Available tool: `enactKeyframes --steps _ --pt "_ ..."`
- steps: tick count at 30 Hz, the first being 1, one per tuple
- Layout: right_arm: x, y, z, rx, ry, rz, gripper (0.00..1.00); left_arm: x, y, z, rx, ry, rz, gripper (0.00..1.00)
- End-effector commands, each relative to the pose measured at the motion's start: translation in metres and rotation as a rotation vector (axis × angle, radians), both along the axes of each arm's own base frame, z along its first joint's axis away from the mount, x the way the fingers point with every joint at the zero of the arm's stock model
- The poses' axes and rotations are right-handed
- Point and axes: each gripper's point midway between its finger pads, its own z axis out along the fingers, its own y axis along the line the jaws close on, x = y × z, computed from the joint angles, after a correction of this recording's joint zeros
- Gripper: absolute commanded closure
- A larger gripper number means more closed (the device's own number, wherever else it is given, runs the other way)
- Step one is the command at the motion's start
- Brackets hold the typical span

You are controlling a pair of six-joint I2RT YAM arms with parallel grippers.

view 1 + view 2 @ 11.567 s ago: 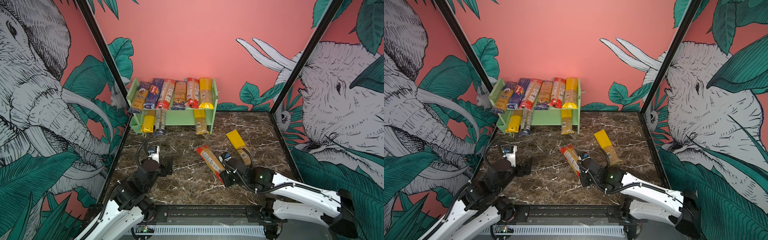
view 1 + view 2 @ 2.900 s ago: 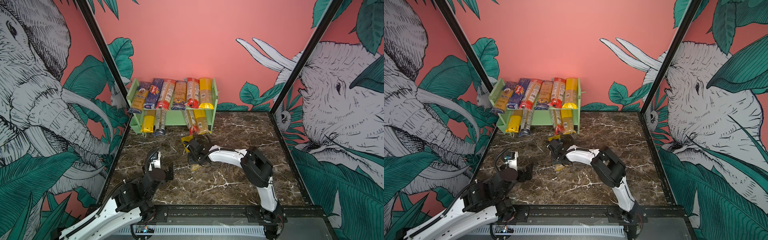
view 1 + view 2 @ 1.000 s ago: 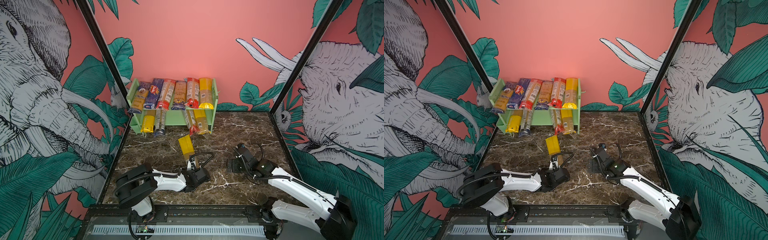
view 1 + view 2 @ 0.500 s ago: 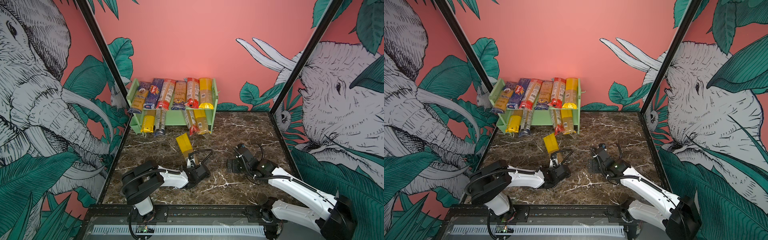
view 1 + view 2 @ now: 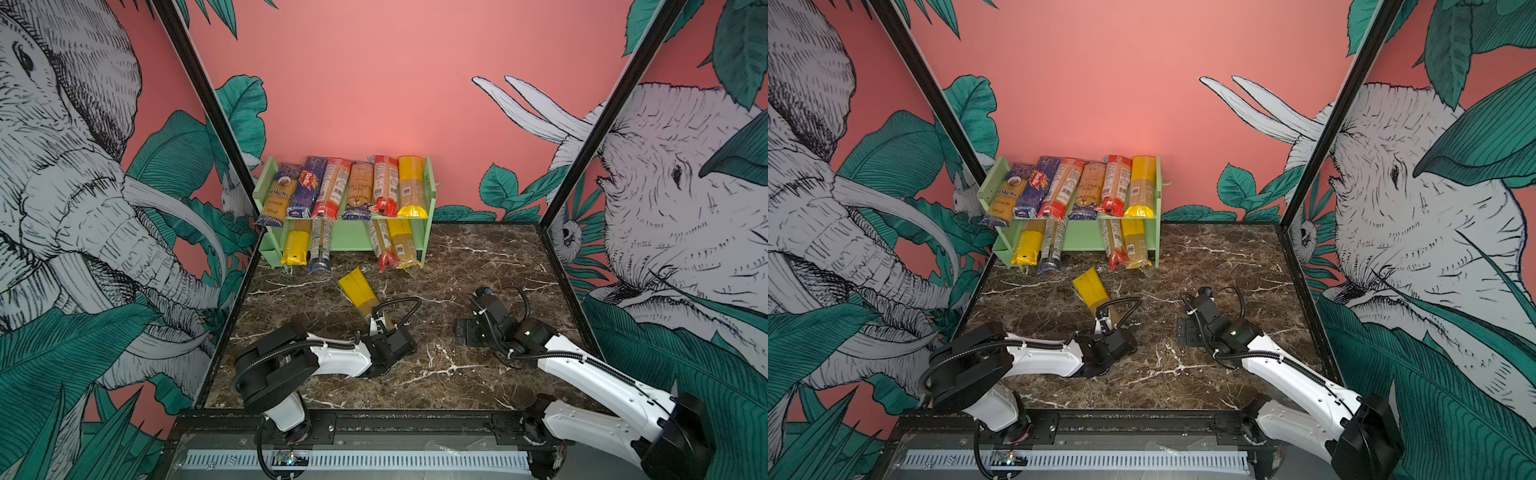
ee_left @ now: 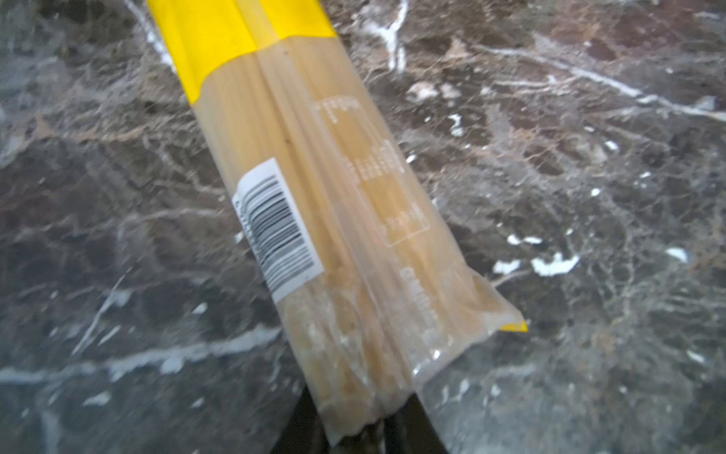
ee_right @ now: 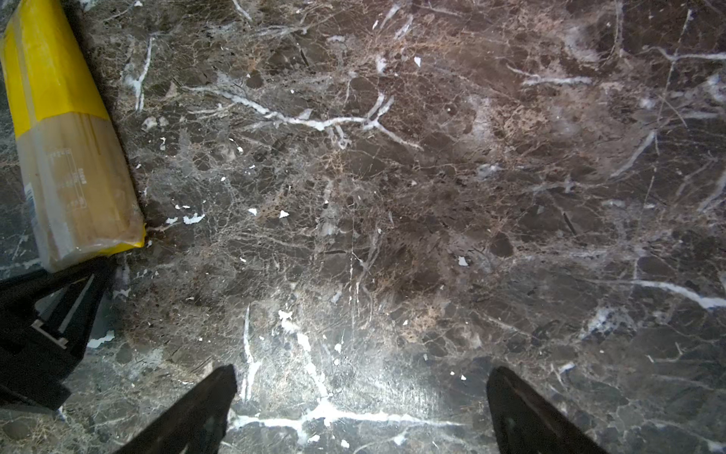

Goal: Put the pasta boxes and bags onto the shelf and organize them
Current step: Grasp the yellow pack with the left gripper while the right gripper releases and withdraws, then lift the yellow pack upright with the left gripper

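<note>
Pasta packs already stored, six upper-tier packs side by side and four lower-tier packs in two pairs with a gap between, appear only in both top views, on the shelf against the back wall. One loose pack sits on the desk in front of the shelf and apart from it, angled, with its yellow end toward the shelf. The top views hide how the left end effector meets the pack. The left wrist view shows it: two dark fingers stand narrow against both sides of the clear end, gripping it, and a barcode label faces up. Whether that end is off the desk cannot be told. The right end effector hangs over bare desk well to the right of the pack. The right wrist view shows its fingers spread wide with nothing between them, and the pack's clear end at the frame edge touching the left end effector.
</note>
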Motion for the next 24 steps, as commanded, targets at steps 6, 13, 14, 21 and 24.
enactKeyframes --steps 6,13,14,21,24 --pt "0.003 -0.001 0.007 -0.006 -0.015 0.009 0.01 -0.024 0.046 0.027 0.008 -0.002 0.048 0.39" --pt "0.004 -0.001 0.006 -0.016 -0.012 0.008 0.01 -0.01 0.027 0.053 -0.022 -0.066 0.02 0.02" --pt "0.004 -0.001 0.006 -0.016 -0.012 0.008 0.01 -0.006 0.021 0.055 -0.029 -0.073 0.021 0.01" --pt "-0.001 -0.01 0.005 -0.029 -0.018 -0.009 0.01 0.024 -0.01 0.05 -0.034 -0.084 0.062 0.01" --pt "-0.003 -0.016 0.007 -0.04 -0.026 -0.018 0.01 0.033 -0.003 0.043 -0.056 -0.076 0.13 0.01"
